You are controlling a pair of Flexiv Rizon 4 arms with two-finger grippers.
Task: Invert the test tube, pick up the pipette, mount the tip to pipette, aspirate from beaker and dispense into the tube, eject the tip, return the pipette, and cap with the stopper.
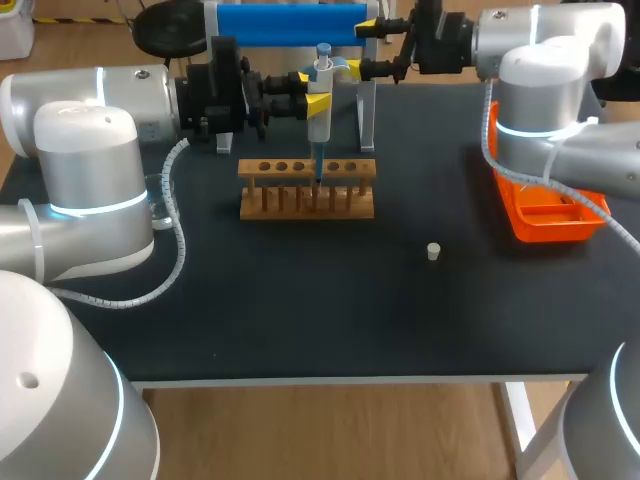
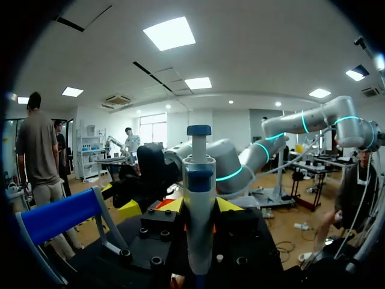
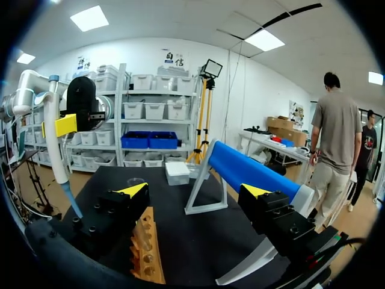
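The left gripper (image 1: 311, 90) is closing its yellow-tipped fingers (image 2: 170, 205) on the pipette (image 1: 320, 100) from two sides and holding it upright by the body. Its blue plunger knob is standing above the fingers in the left wrist view. The pipette's blue tip (image 1: 318, 166) is pointing straight down and reaching the top board of the wooden test tube rack (image 1: 307, 190), at a hole towards the rack's right end. I cannot tell whether a tube is sitting in that hole.

The right gripper (image 1: 372, 47) is hanging at the far edge of the table with its jaws spread wide and gripping nothing. In the right wrist view its two yellow tips are standing well apart, with the dark tabletop, a small white box, part of the wooden rack and a white frame showing ahead between them. That frame is carrying a blue cylinder (image 1: 290, 22), which is lying across the back of the table just beside the right gripper and behind the pipette.

The small white stopper (image 1: 433, 251) is standing alone on the black table (image 1: 330, 310), well apart from the rack and nearer the robot. An orange tray (image 1: 545, 215) is sitting at the table's right edge, with the right arm and its coiled cable partly covering it.
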